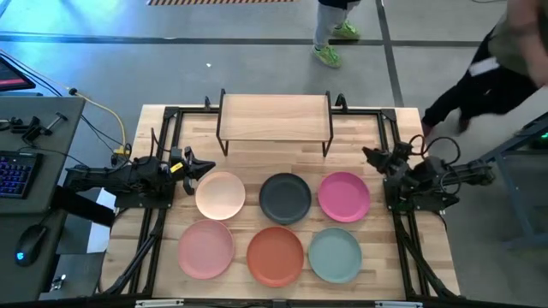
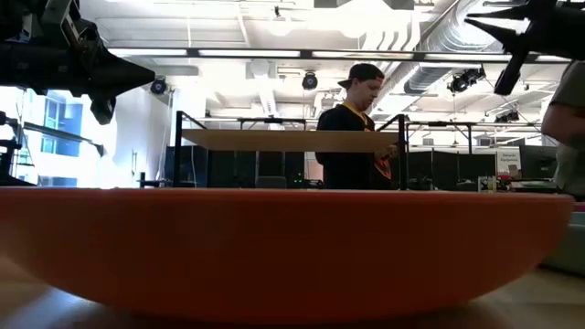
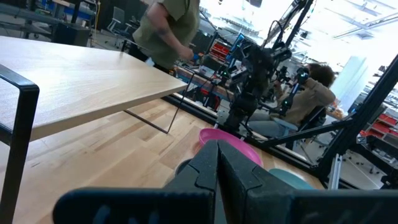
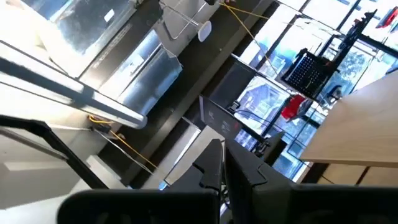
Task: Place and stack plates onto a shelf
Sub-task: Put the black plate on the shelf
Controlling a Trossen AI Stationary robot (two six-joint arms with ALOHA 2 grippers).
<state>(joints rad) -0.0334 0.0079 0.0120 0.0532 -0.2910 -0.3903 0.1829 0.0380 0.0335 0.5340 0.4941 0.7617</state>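
Six plates lie flat on the slatted tabletop in two rows. The far row is cream point(image 1: 220, 194), dark grey point(image 1: 285, 198) and magenta point(image 1: 344, 196). The near row is pale pink point(image 1: 205, 248), orange-red point(image 1: 275, 255), which fills the low view point(image 2: 274, 247), and pale teal point(image 1: 335, 254). The shelf point(image 1: 274, 117) stands bare on its black legs at the far edge, also in the low view point(image 2: 292, 139). My left gripper point(image 1: 201, 166) hovers shut just left of the cream plate. My right gripper point(image 1: 370, 155) hovers shut right of the magenta plate. Neither touches anything.
Black frame rails point(image 1: 158, 214) run along the table's left and right sides. A person point(image 2: 356, 128) stands beyond the far edge behind the shelf, and another point(image 1: 488, 68) is at the far right. A desk with a keyboard point(image 1: 17, 171) sits left of the table.
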